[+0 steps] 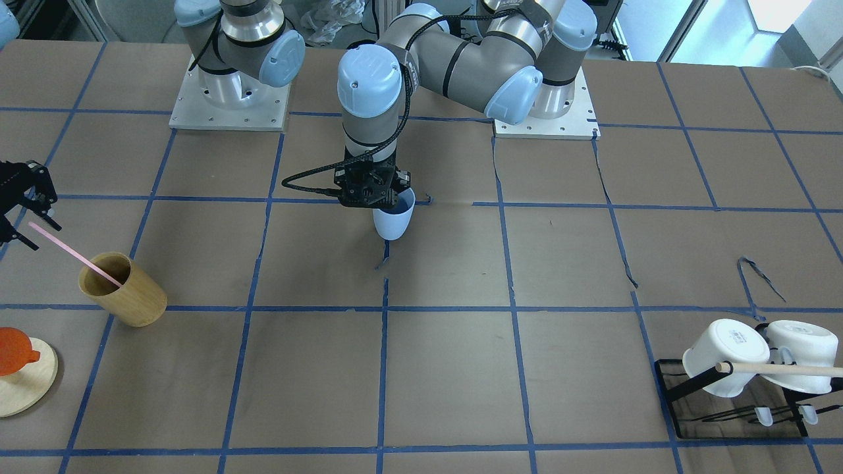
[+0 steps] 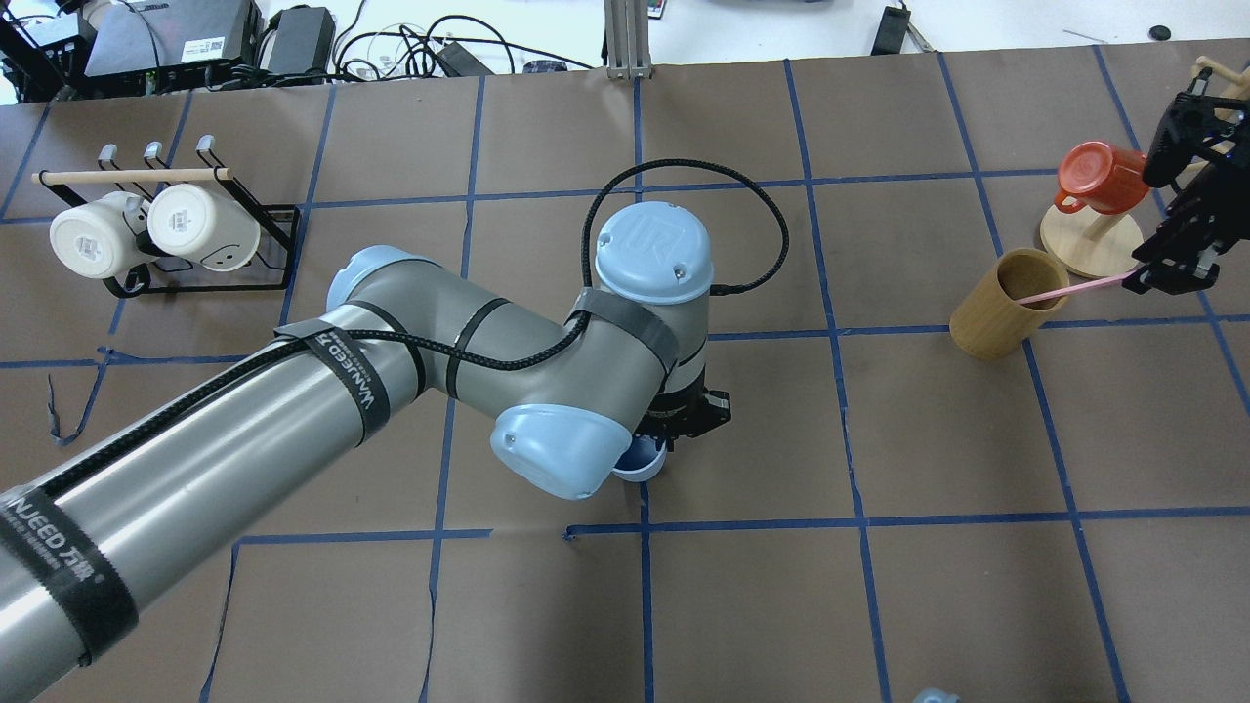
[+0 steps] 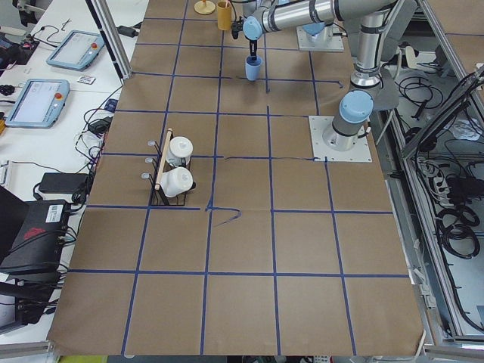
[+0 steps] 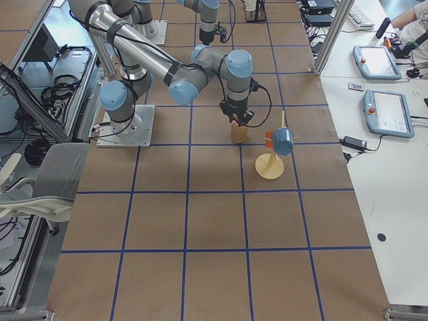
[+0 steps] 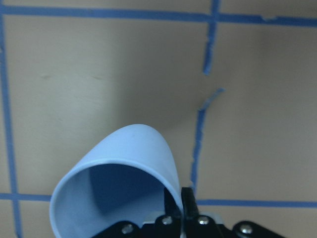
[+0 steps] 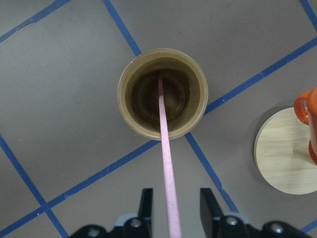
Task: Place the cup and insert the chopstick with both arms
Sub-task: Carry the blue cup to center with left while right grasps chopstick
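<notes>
Left wrist view: we see the left claw [image 5: 182,201] pinching the rim of the smooth blue cup [image 5: 119,173], tilted over the papered tabletop [image 5: 99,64]. Right wrist view: right claw [image 6: 177,193] spread, thin pink chopstick [image 6: 166,148] loose between, tip inside the round wooden cup [image 6: 122,99]. Only overhead shows "UR" on the joint cap [image 2: 652,244].

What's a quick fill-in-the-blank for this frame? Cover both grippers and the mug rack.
1. The left gripper is shut on the rim of a cup coloured ____.
2. The pink chopstick reaches into the wooden cup, and the right gripper around its upper end is ____.
3. The black rack holds ____ white mugs.

Missing words: blue; open; two.
</notes>
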`<state>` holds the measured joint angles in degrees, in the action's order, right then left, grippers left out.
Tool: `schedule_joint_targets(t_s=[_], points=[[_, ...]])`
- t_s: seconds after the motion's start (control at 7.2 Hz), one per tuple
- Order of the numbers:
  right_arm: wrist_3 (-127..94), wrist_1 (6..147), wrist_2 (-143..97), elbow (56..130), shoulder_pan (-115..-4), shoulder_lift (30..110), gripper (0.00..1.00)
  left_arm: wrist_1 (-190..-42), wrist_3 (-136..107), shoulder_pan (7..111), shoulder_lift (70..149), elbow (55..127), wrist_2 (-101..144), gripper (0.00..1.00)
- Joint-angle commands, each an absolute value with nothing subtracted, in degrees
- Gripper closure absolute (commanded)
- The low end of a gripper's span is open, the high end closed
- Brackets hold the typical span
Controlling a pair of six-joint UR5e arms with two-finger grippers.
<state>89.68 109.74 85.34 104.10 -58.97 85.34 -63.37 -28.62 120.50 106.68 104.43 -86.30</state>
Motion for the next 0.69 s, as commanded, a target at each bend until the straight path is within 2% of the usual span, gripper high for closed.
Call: schedule_joint_targets(t_s=[0.0, 0.14, 0.28, 0.56], points=[[89.4, 109.3, 85.4, 104.1, -59.0, 85.3, 0.78, -62.7, -28.6, 120.7, 107.6, 104.4, -86.5, 0.01], [89.1, 109.0, 85.6, 104.1, -59.0, 85.4, 0.9, -62.7, -28.4, 120.7, 107.2, 104.2, -86.6, 0.0], [89.1, 108.8, 87.6, 104.0, -59.0, 86.1, 0.97, -62.7, -27.9, 120.2, 105.7, 103.5, -86.6, 0.0], [88.8, 107.2, 88.9, 102.1, -59.2, 86.7, 0.98, -64.0, -26.8, 116.5, 103.3, 97.9, -88.9, 0.0]])
